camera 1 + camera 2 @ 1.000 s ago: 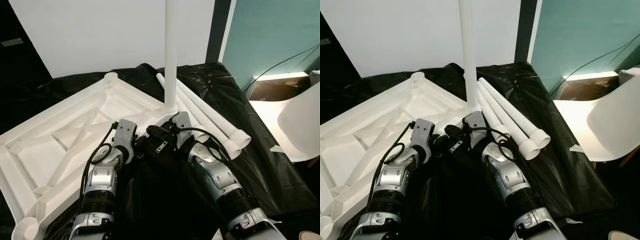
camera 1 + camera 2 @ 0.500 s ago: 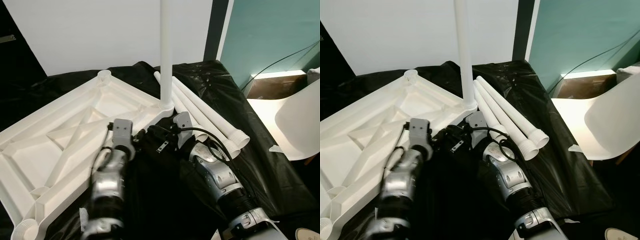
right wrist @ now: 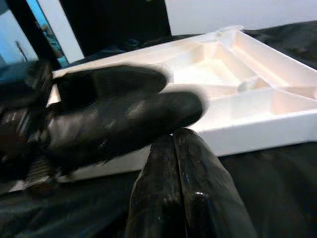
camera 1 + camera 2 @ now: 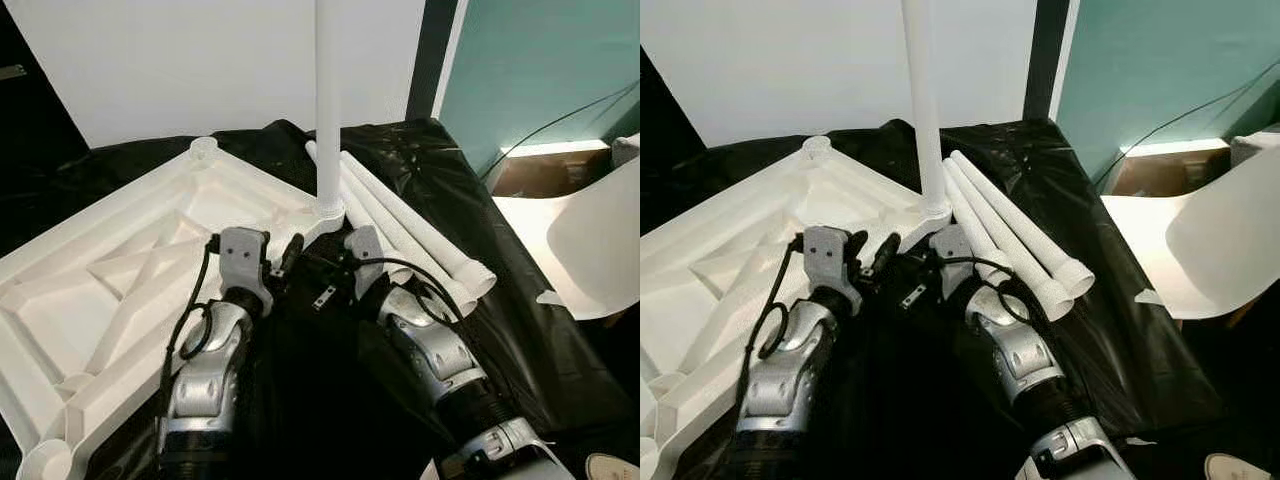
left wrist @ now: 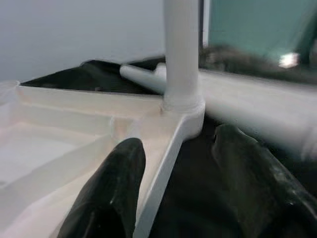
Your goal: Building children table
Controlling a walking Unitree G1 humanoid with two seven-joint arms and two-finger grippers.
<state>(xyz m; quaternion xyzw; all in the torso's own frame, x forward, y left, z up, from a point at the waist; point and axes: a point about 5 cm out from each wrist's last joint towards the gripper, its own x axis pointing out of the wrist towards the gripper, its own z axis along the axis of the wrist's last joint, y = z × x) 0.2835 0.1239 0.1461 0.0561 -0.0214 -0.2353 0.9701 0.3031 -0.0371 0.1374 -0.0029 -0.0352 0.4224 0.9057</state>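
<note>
The inverted tabletop (image 4: 130, 260) lies on black sheeting (image 4: 420, 170). One leg (image 4: 327, 100) stands in its corner socket; three loose legs (image 4: 410, 235) lie beside. Left gripper (image 5: 173, 163) spread wide at that corner; right gripper (image 3: 173, 163) closed, empty. Judged roughly a quarter complete.

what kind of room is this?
Probably a room in a home, set up for furniture assembly: black plastic sheeting spread under an upturned white tabletop, loose table legs beside it, a white chair and teal wall nearby.
</note>
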